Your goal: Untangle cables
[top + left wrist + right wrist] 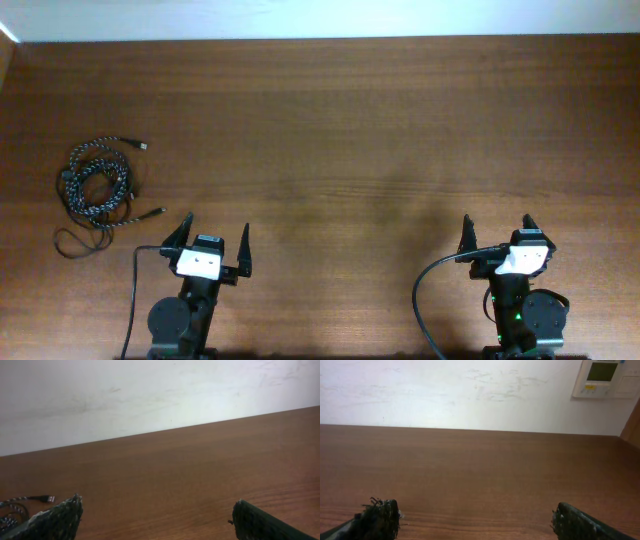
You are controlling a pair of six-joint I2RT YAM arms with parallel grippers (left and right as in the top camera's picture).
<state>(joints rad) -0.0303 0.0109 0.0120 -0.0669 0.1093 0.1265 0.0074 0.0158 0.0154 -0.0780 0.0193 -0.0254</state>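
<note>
The cables [98,190] are seen lying in a loose tangle on the far left of the wooden tabletop [340,120] in the overhead view. The speckled braided cord [100,178] is coiled there in several overlapping loops, and one small plug [140,146] is pointed to the right. The thin black cords [148,214] are threaded through the coil and trailed out below it, toward the robot's side. The tangle is touched by neither arm. The left gripper [216,228] is held by the tabletop's near edge, just right of the tangle, with its jaws spread wide apart and nothing between them. The right gripper [497,220] is set well apart from the cables, its jaws likewise parted and empty. In the left wrist view, part of the speckled braided cord is caught at the lower left corner.
</note>
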